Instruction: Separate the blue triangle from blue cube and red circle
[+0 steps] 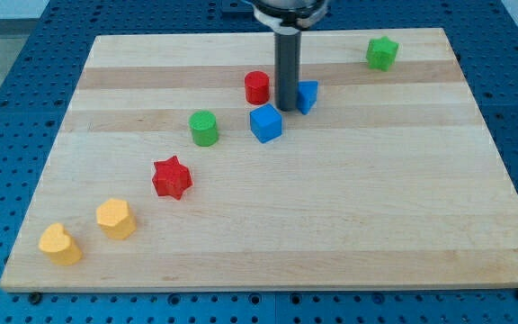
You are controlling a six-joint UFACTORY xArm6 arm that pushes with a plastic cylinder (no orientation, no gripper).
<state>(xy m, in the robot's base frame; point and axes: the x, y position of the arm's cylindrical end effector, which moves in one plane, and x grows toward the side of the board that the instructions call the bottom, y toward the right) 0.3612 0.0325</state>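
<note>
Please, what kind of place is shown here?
Probably a robotics lab bench: a wooden board lies on a blue perforated table, with coloured blocks such as the blue cube, and my tip among them.

Rod vertical, my tip [288, 108] down, prob. touching board

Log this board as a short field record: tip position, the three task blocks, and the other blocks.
tip: my tip sits between the red cylinder and the blue triangle, at the triangle's left edge
blue triangle: right of the rod
blue cube: just below the tip
red cylinder: left of the rod
others: green cylinder, red star, green star, two yellow blocks at bottom left
</note>
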